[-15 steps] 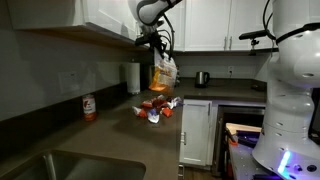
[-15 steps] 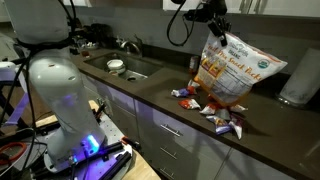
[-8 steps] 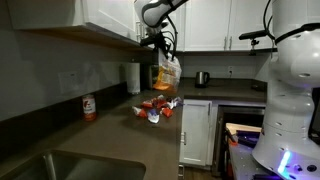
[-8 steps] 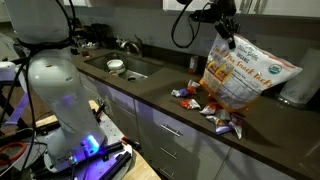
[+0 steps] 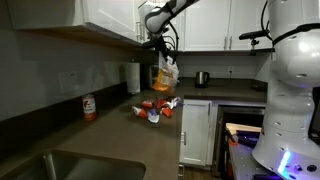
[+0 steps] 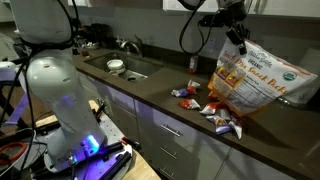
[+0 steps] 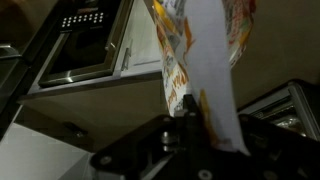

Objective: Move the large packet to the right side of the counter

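Dangling by one top corner, the tall crinkly white printed snack packet hangs over the long dark grey-brown counter [image 6: 150, 88], black gripper [image 6: 234, 33] clamped on it. My worry: the slick film could slip out of that pinch, or its low bottom could sweep the small red-white packets [image 6: 215, 110] off the edge.

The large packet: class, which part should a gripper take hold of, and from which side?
Pinch the flat top edge, coming from above. The large packet is a tall, floppy bag with no stiff sides. Held at its top by the gripper, it hangs below it in one piece.
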You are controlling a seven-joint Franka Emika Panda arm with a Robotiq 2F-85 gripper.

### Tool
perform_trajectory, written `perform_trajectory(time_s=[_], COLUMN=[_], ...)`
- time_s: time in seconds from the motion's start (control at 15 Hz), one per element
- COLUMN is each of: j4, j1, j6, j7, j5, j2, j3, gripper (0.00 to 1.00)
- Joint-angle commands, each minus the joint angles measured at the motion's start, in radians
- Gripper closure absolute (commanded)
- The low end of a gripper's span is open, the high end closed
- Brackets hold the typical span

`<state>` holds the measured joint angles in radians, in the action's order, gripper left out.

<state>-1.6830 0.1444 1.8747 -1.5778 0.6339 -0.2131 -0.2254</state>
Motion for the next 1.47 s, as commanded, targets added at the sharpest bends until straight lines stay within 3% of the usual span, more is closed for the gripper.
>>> perform_trajectory(time_s=[0.0, 0.6, 1.4], j4=[0.057, 0.132, 0.156], j1=[0.026, 0.060, 0.143], j6=[0.029, 0.087, 0.249], j7=[0.073, 0.206, 0.370], j5=[-0.021, -0.009, -0.027], j2=[-0.048, -0.108, -0.168], j3=[-0.013, -0.058, -0.121], gripper=[0.98, 0.98, 0.98])
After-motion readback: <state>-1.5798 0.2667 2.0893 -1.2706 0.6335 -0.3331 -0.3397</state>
